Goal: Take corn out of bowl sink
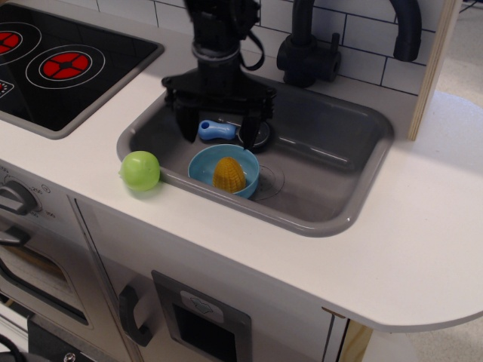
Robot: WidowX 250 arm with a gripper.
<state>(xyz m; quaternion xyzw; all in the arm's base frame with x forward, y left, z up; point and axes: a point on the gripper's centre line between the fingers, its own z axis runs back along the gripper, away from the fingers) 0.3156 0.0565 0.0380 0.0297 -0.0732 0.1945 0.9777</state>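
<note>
The yellow-orange bumpy corn (229,173) stands point-up inside the light-blue bowl (202,164) at the front left of the grey sink (332,173). My black gripper (219,136) hangs open just behind and above the bowl. Its two fingers point down, one near the sink's left wall and one over the small pan. It holds nothing and does not touch the corn.
A small black pan with a blue handle (216,130) lies in the sink behind the bowl, partly hidden by my fingers. A smooth light-green ball (140,170) sits on the white counter left of the sink. A black faucet (306,45) stands behind. The stovetop (60,64) is at far left.
</note>
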